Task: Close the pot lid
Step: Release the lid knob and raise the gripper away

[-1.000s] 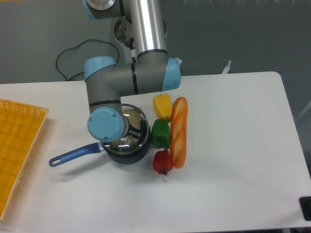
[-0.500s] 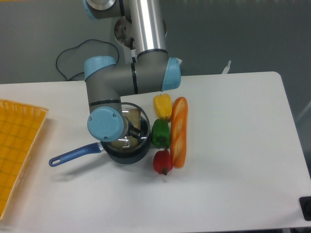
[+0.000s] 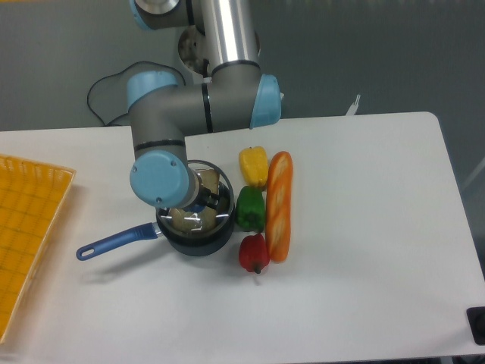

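Glass lid (image 3: pixel 198 218) now rests on the pot (image 3: pixel 198 235) at the peppers' 9 o'clock; the wrist has risen slightly, suggesting release, though finger state cannot be told.

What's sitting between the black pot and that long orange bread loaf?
The green pepper sits between the pot and the bread loaf, seen from the fixed camera.

My arm (image 3: pixel 193 114) is silver-grey tubing — thick, smooth, polished at the upper column. Round light-blue caps cover my joints. A black cable (image 3: pixel 114 83) loops behind.
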Robot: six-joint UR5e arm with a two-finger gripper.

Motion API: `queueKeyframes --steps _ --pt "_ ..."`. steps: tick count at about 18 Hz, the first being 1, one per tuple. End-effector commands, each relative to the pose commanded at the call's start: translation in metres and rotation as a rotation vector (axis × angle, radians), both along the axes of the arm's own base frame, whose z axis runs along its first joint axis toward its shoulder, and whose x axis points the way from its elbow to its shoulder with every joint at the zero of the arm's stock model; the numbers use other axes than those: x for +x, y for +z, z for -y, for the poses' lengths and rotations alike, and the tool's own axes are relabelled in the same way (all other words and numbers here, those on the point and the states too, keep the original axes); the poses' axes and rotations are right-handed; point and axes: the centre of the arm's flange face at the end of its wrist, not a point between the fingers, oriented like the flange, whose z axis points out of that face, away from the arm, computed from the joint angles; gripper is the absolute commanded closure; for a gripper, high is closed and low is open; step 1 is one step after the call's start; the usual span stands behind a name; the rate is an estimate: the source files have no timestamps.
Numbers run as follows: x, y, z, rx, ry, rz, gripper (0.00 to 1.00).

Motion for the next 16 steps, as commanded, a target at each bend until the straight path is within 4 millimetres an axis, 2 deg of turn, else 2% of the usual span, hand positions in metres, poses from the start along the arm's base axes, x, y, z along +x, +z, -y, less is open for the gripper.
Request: queueKeyframes --steps 2,4,6,9,12,16 --pt "-0.008 0.015 0.007 0.031 0.016 -0.019 0.00" --pt "-0.016 0.026 0.004 0.096 0.027 -0.061 0.00" --pt "-0.027 0.030 0.000 0.150 0.035 -0.101 0.00" --pt "-0.050 0.035 0.004 0.201 0.035 -0.134 0.00" --pt "-0.076 0.041 0.022 0.218 -0.082 -0.112 0.00" --pt "-0.124 0.047 0.055 0.229 -0.208 -0.087 0.00"
